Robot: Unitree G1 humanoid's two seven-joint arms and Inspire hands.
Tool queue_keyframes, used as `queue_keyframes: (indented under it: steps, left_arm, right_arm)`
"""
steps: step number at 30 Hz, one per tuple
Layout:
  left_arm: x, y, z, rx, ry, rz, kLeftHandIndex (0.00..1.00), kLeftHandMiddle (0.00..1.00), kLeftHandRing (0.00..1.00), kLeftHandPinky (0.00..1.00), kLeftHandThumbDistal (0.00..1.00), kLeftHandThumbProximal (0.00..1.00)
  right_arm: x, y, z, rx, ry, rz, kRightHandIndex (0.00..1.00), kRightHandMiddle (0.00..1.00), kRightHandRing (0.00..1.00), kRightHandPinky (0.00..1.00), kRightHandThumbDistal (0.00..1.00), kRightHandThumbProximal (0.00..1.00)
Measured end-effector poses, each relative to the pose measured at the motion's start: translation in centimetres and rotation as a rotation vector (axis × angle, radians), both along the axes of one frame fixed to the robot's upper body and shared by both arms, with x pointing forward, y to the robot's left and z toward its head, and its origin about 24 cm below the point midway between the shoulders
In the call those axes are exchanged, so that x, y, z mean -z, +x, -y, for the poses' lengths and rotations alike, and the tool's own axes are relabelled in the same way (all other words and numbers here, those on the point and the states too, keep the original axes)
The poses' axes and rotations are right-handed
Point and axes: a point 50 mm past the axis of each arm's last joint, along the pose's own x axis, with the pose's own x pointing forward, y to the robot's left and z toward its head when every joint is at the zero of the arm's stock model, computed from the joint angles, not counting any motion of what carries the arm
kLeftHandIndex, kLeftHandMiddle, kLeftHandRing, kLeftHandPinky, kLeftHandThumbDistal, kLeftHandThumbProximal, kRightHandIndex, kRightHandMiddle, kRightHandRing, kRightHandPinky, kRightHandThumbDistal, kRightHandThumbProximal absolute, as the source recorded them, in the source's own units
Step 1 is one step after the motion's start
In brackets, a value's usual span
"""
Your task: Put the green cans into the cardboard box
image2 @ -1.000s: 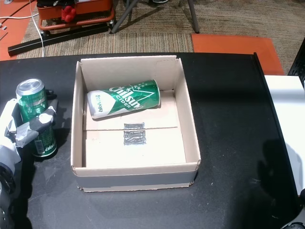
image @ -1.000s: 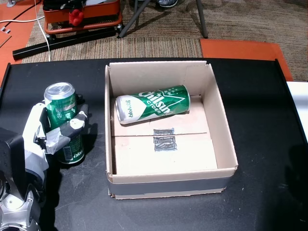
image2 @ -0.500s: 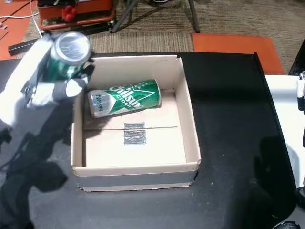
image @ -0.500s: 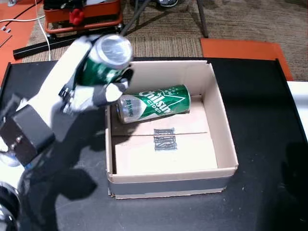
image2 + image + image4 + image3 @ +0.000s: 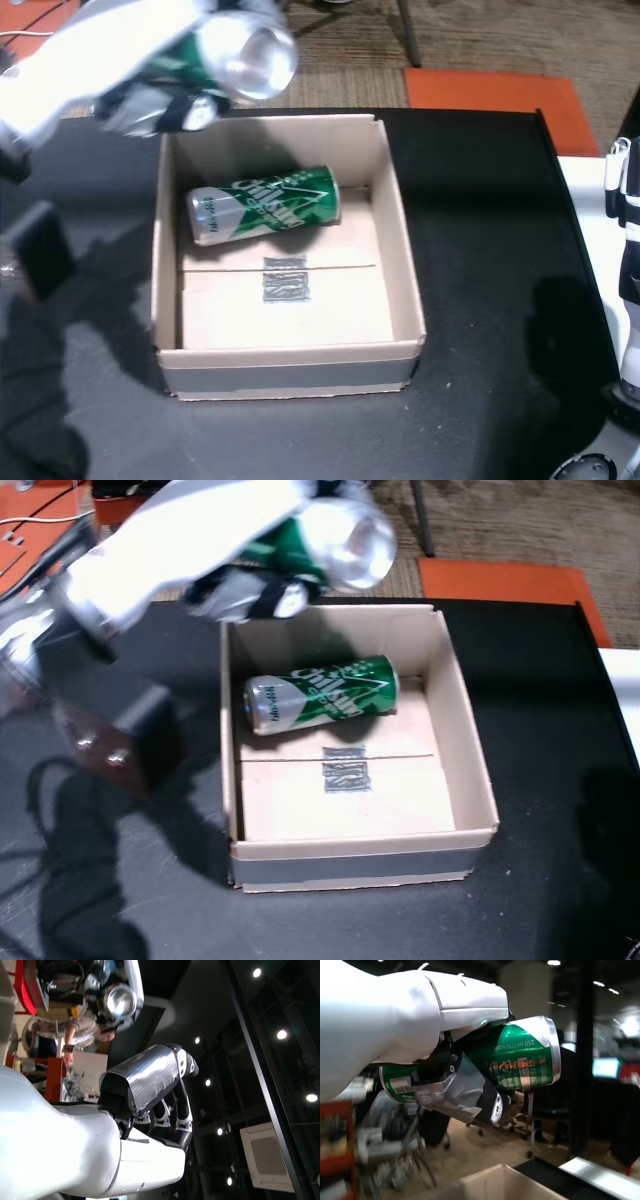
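Observation:
My left hand (image 5: pixel 240 570) is shut on a green can (image 5: pixel 320 545), held tilted in the air over the far left corner of the cardboard box (image 5: pixel 470 770); both head views show this, with the held can (image 5: pixel 235 55) blurred. A second green can (image 5: pixel 322 693) lies on its side inside the box, near its far wall, also visible in a head view (image 5: pixel 265 203). In the left wrist view the fingers (image 5: pixel 465 1095) wrap the can (image 5: pixel 520 1055) above the box corner (image 5: pixel 490 1185). My right hand (image 5: pixel 155 1095) holds nothing and shows at the right edge (image 5: pixel 630 230).
The box stands on a black table (image 5: pixel 540 680). A white surface (image 5: pixel 590 230) adjoins the table on the right. Beyond the far edge are carpet and an orange mat (image 5: pixel 500 580). The box's near half holds only a dark mark (image 5: pixel 345 770).
My left hand lifted the can from the table left of the box, then carried it up and rightward to above the box's far left corner. The can in the box stayed put.

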Motion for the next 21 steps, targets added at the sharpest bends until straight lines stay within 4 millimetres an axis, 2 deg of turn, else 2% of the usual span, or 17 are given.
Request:
queue_keyframes:
  steps: [1, 4, 7, 10, 12, 16, 21]
  left_arm:
    - [0.1, 0.2, 0.9, -0.001, 0.051, 0.012, 0.22, 0.45, 0.57, 0.57, 0.28, 0.0]
    - [1.4, 0.6, 2.7, -0.035, 0.137, -0.002, 0.23, 0.45, 0.6, 0.58, 0.23, 0.0]
    - [3.0, 0.8, 3.4, -0.077, 0.198, -0.059, 0.21, 0.46, 0.61, 0.64, 0.19, 0.0]
    - [3.5, 1.0, 3.8, -0.113, 0.212, -0.092, 0.17, 0.47, 0.63, 0.71, 0.1, 0.0]
    - [3.6, 1.1, 4.1, -0.131, 0.211, -0.12, 0.19, 0.49, 0.65, 0.72, 0.1, 0.0]
    - [3.9, 1.1, 4.8, -0.141, 0.219, -0.169, 0.22, 0.52, 0.66, 0.7, 0.19, 0.0]
    - [4.1, 1.1, 4.8, -0.147, 0.234, -0.187, 0.19, 0.51, 0.64, 0.7, 0.16, 0.0]
  right_arm:
    - [0.0, 0.1, -0.1, 0.0, 0.007, 0.001, 0.01, 0.04, 0.13, 0.22, 0.73, 0.0]
    - [0.0, 0.2, -0.4, -0.007, 0.015, 0.004, 0.02, 0.06, 0.14, 0.23, 0.76, 0.0]
    - [0.0, 0.2, -0.5, -0.008, 0.016, 0.004, 0.01, 0.06, 0.14, 0.23, 0.78, 0.01]
    - [0.0, 0.1, -0.4, -0.007, 0.016, 0.005, 0.0, 0.05, 0.14, 0.23, 0.78, 0.0]
    - [0.0, 0.1, -0.5, -0.008, 0.015, 0.006, 0.0, 0.05, 0.14, 0.22, 0.78, 0.0]
    - [0.1, 0.1, -0.6, -0.009, 0.018, 0.007, 0.0, 0.04, 0.14, 0.23, 0.77, 0.0]
    - [0.1, 0.1, -0.5, -0.012, 0.017, 0.012, 0.01, 0.05, 0.14, 0.23, 0.79, 0.0]
